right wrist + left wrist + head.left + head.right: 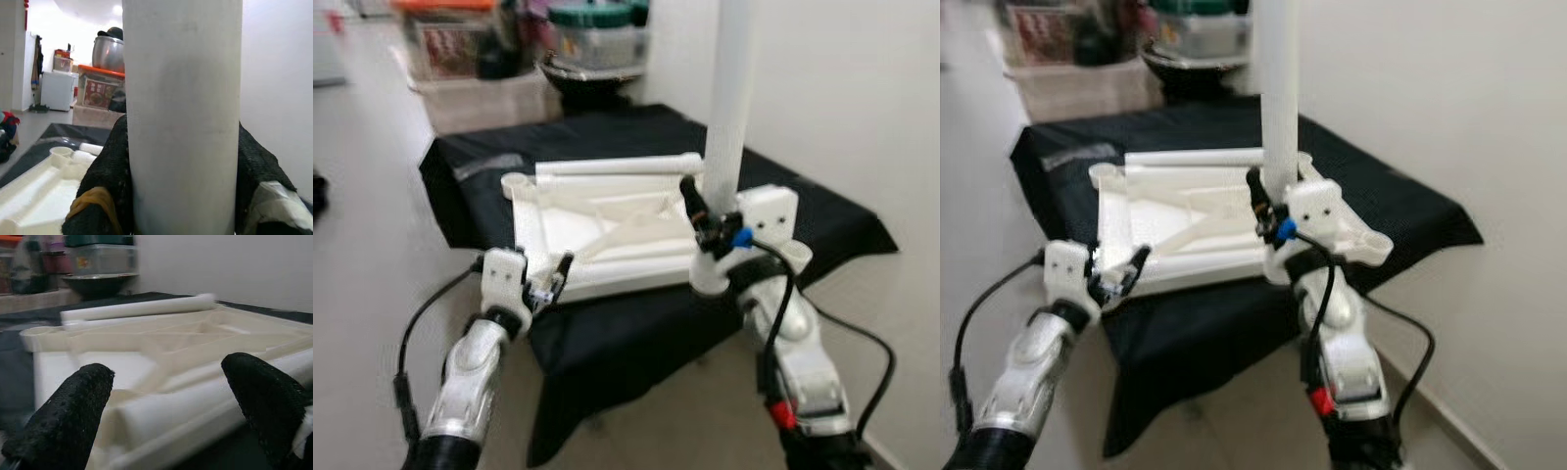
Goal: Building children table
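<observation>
White plastic everywhere on this one. The right gripper (698,217) is clamped tight around a tall white table leg (729,98); in the right wrist view its black fingers (108,171) hug both sides of the tube. That leg is held upright in the air over the near right part of the upside-down white tabletop (597,235), which lies on a black cloth (822,220) draped over a low surface next to the wall.

The left gripper (558,277) is spread wide, nothing in it, sitting right at the near left edge of the tabletop, with the rim lying between its two fingertips (73,406). Can't tell if they actually touch it. A second white leg (617,167) lies flat along the far edge of the tabletop.
</observation>
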You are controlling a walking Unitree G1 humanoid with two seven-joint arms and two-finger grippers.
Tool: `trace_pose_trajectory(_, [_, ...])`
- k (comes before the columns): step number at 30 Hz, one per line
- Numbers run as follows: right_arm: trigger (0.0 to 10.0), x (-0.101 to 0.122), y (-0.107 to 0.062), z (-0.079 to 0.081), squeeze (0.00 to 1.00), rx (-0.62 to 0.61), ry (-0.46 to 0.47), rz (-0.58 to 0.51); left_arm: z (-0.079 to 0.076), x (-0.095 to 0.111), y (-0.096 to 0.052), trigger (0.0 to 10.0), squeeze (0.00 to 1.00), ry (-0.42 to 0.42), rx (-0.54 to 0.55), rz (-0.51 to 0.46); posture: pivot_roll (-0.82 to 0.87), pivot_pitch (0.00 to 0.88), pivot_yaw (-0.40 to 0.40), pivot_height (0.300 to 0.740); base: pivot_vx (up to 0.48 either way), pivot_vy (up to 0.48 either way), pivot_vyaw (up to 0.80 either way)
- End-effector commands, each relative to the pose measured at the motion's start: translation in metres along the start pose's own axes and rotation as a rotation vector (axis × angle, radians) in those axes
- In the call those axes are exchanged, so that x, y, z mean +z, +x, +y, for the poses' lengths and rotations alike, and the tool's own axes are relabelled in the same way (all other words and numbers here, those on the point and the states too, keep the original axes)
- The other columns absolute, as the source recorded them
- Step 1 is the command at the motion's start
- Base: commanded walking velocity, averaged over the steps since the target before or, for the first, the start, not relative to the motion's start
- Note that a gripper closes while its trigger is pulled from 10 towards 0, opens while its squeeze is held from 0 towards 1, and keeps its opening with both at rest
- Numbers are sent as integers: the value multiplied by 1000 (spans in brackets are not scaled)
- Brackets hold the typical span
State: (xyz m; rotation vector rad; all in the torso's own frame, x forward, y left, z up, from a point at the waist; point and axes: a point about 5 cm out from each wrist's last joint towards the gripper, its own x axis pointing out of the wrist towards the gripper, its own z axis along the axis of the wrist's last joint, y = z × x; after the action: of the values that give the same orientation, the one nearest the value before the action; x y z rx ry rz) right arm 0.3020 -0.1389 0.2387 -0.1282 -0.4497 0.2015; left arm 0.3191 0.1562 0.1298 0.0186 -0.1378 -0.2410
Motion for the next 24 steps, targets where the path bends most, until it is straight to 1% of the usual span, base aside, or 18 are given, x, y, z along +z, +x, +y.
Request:
trace_pose_trajectory(1, [10000, 7, 2, 1, 0, -1, 3, -38, 4, 2, 0, 10000, 0, 12, 12, -3, 47, 0, -82, 740, 0, -480, 800])
trace_pose_trajectory(11, [10000, 9, 3, 0, 0, -27, 32, -52, 3, 12, 2, 10000, 0, 52, 17, -50, 50, 0, -77, 740, 0, -480, 800])
trace_pose_trajectory(16, [10000, 8, 3, 0, 0, -37, 50, -50, 2, 13, 3, 10000, 0, 55, 16, -53, 50, 0, -76, 740, 0, -480, 800])
trace_pose_trajectory(18, [10000, 7, 3, -1, 0, -54, 69, -47, -1, 12, 3, 10000, 0, 54, 5, -52, 47, 0, -71, 740, 0, -472, 800])
trace_pose_trajectory(20, [10000, 6, 3, -2, 0, -66, 71, -47, -3, 11, 2, 10000, 0, 54, -2, -48, 29, 0, -58, 740, 0, -281, 0])
trace_pose_trajectory(23, [10000, 6, 2, -2, 0, -75, 75, -45, -4, 10, 3, 10000, 0, 52, -6, -45, 29, 0, -58, 740, 0, 0, 0])
trace_pose_trajectory(24, [10000, 6, 2, -3, 0, -82, 76, -45, -7, 8, 3, 10000, 0, 46, -13, -40, -5, 0, -39, 740, 0, 0, 0])
